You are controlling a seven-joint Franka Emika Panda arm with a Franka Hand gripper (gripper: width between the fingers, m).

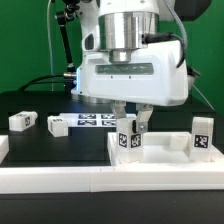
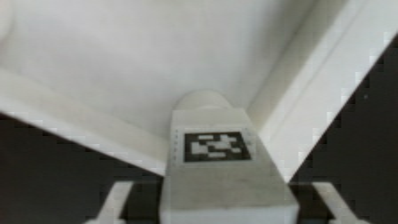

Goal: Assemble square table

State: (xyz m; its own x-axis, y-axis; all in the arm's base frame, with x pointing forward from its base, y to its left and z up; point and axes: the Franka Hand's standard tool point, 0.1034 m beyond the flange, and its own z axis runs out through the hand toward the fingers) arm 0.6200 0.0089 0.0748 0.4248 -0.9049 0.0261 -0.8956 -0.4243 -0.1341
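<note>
My gripper [image 1: 130, 128] is shut on a small white tagged leg [image 1: 127, 141] and holds it upright over the left near corner of the white square table top [image 1: 165, 150]. In the wrist view the leg [image 2: 217, 150] sits between my fingers [image 2: 121, 200], its tag facing the camera. Beyond it is a corner of the top's raised rim [image 2: 285, 80]. Whether the leg touches the top I cannot tell. A second leg [image 1: 203, 135] stands upright at the top's right end. Two more legs [image 1: 22, 120] [image 1: 57, 125] lie on the black surface at the exterior view's left.
The marker board [image 1: 97, 121] lies flat behind my gripper. A long white rail [image 1: 100, 195] runs along the front edge, and a short white piece [image 1: 3, 148] sits at the left edge. Cables hang at the back left.
</note>
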